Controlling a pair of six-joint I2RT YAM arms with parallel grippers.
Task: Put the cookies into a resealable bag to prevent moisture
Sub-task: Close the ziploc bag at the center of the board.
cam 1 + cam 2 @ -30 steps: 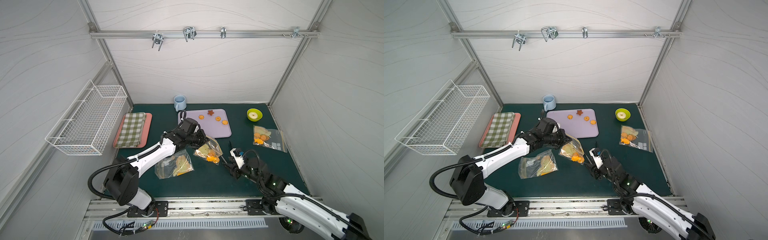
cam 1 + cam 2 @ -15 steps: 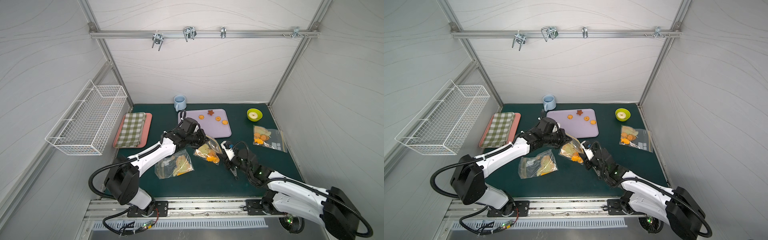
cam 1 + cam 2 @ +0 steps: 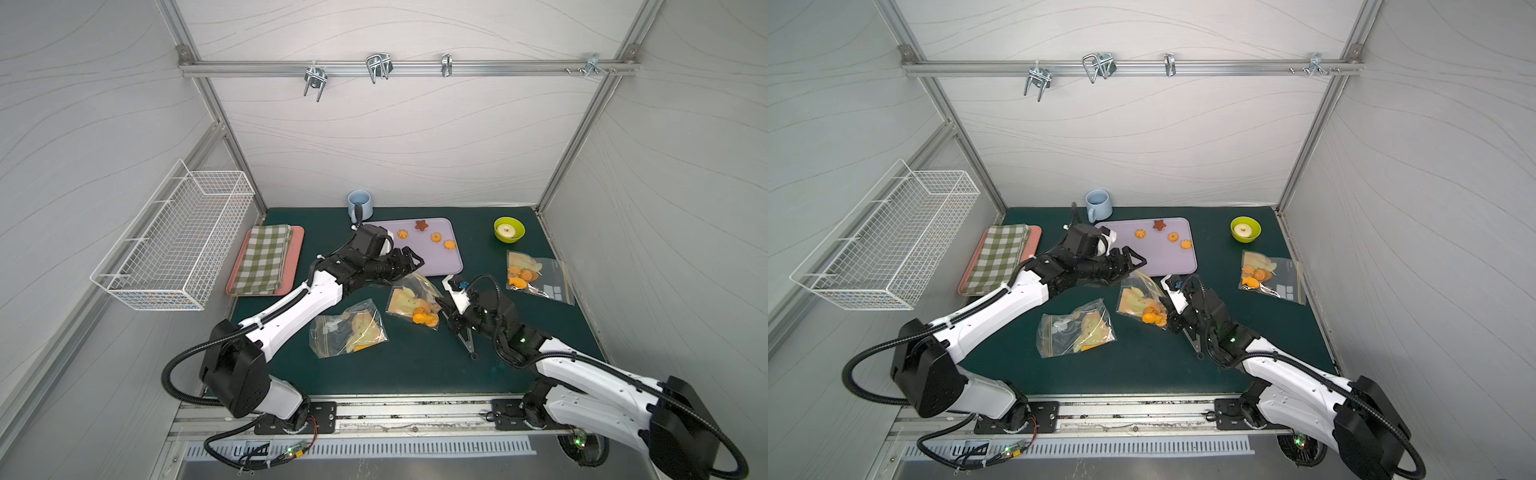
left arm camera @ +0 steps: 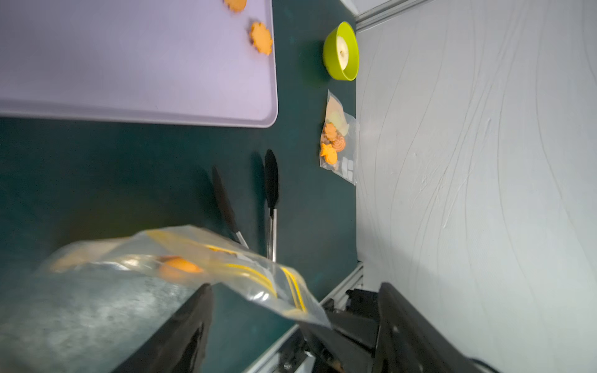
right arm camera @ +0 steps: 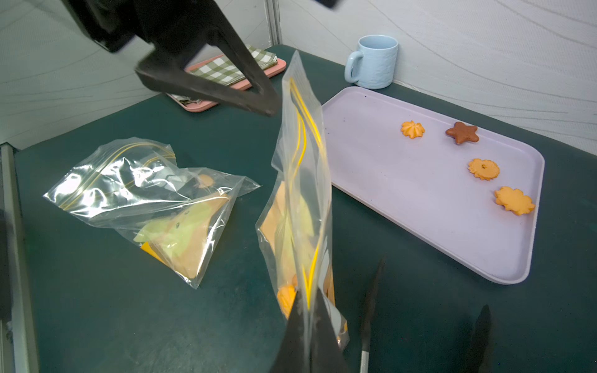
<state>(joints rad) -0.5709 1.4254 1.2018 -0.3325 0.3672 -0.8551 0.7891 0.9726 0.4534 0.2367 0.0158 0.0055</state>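
Right wrist view: my right gripper (image 5: pixel 307 310) clamped on clear resealable bag (image 5: pixel 300 181) at one end of yellow zip strip. Bag stands on edge near tabletop centre. My left gripper (image 3: pixel 1136 257) spread wide, grasping nothing, just beside bag's upper rim. Four cookies (image 5: pixel 483 169) loose on purple tray (image 5: pixel 420 232) by tabletop's back edge, several more inside bag. My judgement: film thin, limp, slippery, so pinch stiffer zip strip. Cookies light, brittle, so take by edges with gentle squeeze.
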